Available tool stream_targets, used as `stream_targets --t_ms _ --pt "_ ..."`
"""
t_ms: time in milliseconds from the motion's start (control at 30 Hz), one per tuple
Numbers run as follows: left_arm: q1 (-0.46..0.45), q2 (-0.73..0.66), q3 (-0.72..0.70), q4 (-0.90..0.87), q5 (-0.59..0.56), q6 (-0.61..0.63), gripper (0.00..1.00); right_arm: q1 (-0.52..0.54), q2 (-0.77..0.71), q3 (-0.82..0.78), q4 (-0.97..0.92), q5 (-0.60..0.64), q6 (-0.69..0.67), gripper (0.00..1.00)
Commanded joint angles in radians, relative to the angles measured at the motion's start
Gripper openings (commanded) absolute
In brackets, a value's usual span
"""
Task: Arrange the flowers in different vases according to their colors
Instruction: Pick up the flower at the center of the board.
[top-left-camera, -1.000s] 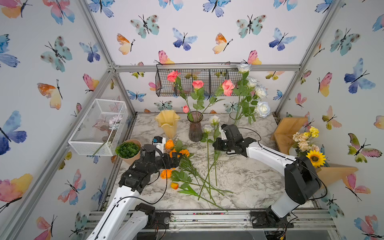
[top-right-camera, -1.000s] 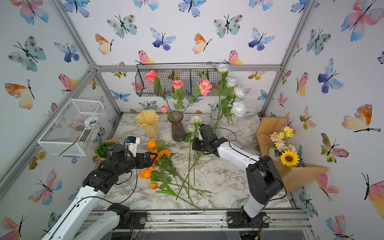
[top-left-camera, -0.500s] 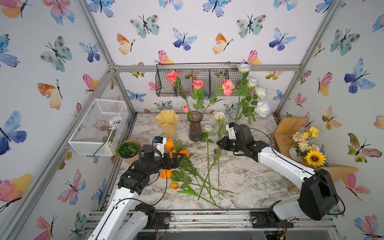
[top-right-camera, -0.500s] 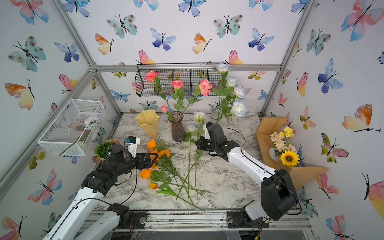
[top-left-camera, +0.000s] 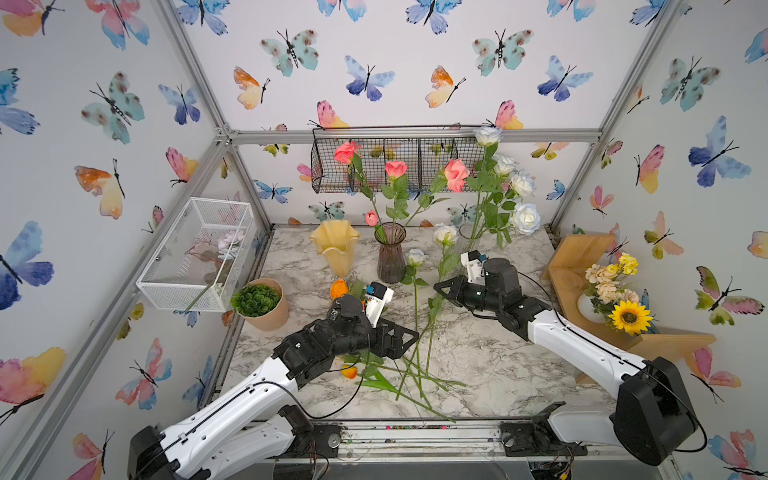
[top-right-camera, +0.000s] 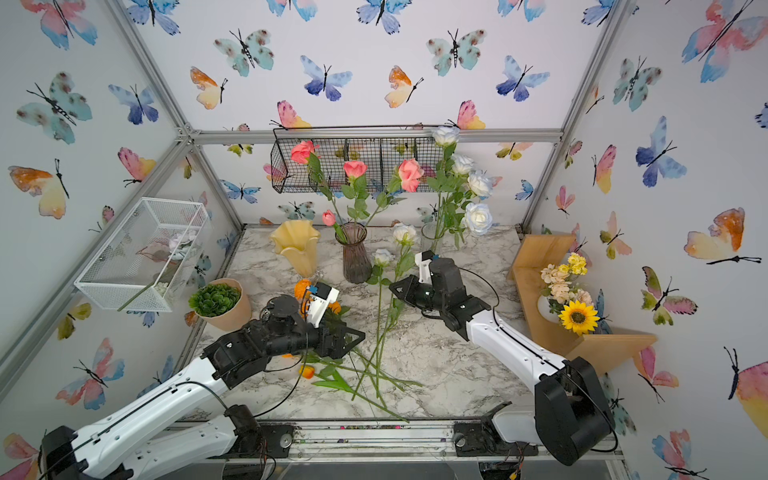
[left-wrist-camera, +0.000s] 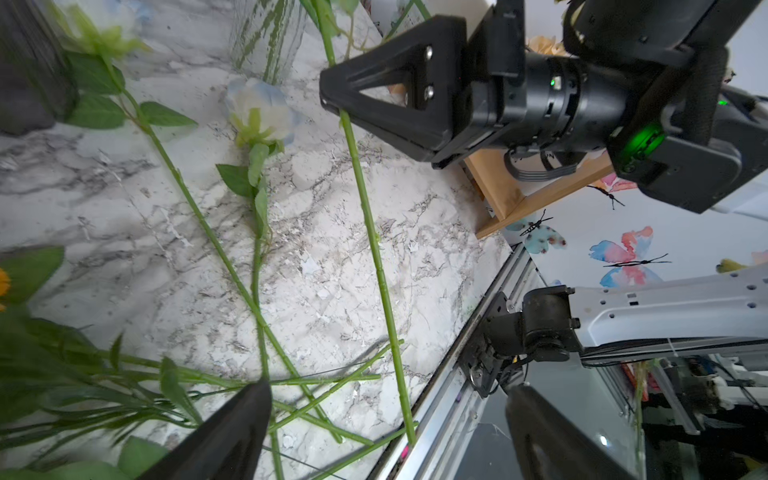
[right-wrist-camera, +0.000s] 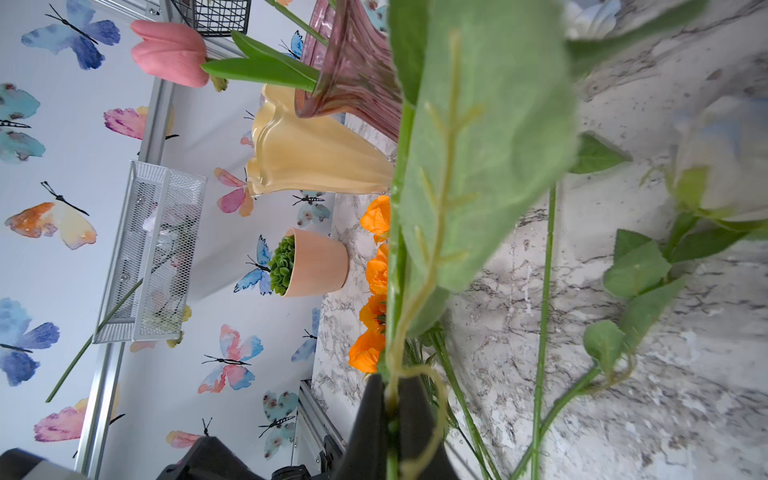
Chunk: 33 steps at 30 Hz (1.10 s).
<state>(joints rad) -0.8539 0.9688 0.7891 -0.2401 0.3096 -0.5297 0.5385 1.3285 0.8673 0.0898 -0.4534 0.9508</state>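
Roughly two thirds done, by my judgement. The pink flowers stand together in the purple vase, and a bunch of white roses stands in the clear vase at the back. The yellow vase is empty. The orange flowers lie on the worktop just in front of it, partly hidden under the left arm, their stems crossing those of the loose white ones near the front edge. Three white roses are not yet placed. The right pincer is clamped on the stem of one, the held rose. Its bloom is raised close to the clear vase, and its foot looks low among the other stems. The other two, the lying roses, are flat on the worktop between the purple vase and the held stem. The left pincer hangs over the tangle of stems with its jaws wide apart and nothing in them. What is left, as I read it, is to stand the held rose in the clear vase, then the lying roses, and then move every orange flower into the yellow vase.
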Motion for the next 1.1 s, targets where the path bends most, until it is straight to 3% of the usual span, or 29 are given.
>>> stream_targets --t_ms 0,167,500,867,1067 --pt "-0.046 0.055 0.025 0.077 -0.072 -0.035 0.9 0.002 -0.024 -0.015 0.068 -0.04 0.022 0.02" --pt "-0.048 0.106 0.024 0.095 -0.132 -0.04 0.82 0.002 -0.03 -0.013 0.071 -0.057 0.016 0.02" --pt "-0.048 0.235 0.06 0.201 -0.028 -0.054 0.73 0.002 -0.064 -0.045 0.069 -0.036 0.015 0.02" --pt "-0.048 0.309 0.098 0.224 -0.029 -0.047 0.48 0.002 -0.063 -0.056 0.093 -0.045 0.032 0.02" --pt "-0.048 0.337 0.114 0.243 -0.01 -0.05 0.42 0.002 -0.058 -0.061 0.101 -0.048 0.037 0.02"
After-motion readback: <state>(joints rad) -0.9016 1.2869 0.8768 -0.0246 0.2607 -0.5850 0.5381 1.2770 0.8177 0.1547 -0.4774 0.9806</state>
